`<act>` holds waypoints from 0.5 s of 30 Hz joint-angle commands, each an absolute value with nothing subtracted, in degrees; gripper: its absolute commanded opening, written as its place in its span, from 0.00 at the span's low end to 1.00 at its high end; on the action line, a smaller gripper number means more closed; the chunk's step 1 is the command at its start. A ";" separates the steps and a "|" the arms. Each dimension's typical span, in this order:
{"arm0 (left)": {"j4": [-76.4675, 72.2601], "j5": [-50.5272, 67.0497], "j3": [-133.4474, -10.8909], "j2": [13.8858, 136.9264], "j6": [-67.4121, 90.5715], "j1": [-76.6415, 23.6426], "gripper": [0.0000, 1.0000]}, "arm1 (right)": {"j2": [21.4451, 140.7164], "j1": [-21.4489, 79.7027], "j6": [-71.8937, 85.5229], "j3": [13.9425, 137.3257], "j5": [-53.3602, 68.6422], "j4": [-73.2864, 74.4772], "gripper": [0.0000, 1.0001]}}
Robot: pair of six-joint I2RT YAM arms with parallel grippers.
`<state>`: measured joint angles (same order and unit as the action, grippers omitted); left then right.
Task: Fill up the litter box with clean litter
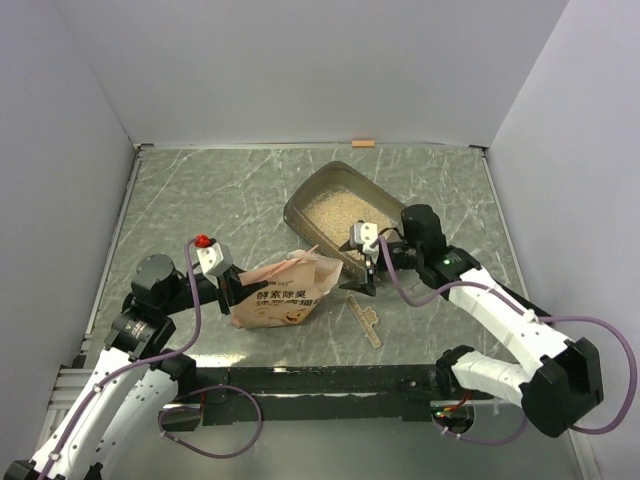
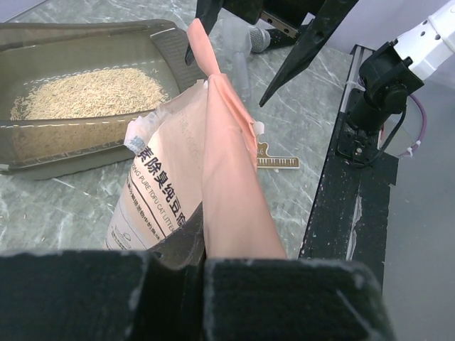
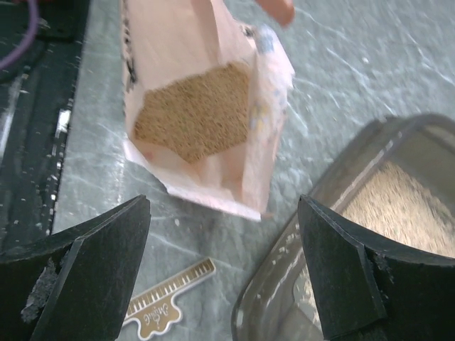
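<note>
The left gripper [image 1: 230, 288] is shut tight on the back end of the orange bag [image 1: 285, 295]. The bag lies low over the counter [image 1: 200, 200], with its open mouth turned to the litter box [image 2: 71, 153]. Inside the mouth you can see clean litter [image 3: 195, 110], pale and sandy. More of it is spread over the floor of the litter box, which sits just past the bag, farther back and to the right.

The right gripper [image 3: 224, 234] is wide open and holds nothing. It hangs over the gap between the bag's mouth and the near corner of the litter box. The bag's mouth is just in front of it and the box is close by on its other side. A small tan strip [image 1: 365, 318] lies flat on the counter near this gripper, apart from the bag.
</note>
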<state>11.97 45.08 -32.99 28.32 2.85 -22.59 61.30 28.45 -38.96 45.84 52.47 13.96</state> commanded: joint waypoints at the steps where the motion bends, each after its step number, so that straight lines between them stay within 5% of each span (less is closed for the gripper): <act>1: 9.23 45.26 -33.66 26.46 5.01 -22.85 0.01 | 64.59 28.04 -43.33 50.45 61.17 13.80 0.90; 15: 9.40 44.56 -33.40 26.10 5.01 -22.94 0.01 | 73.20 26.46 -44.65 51.41 64.77 11.08 0.90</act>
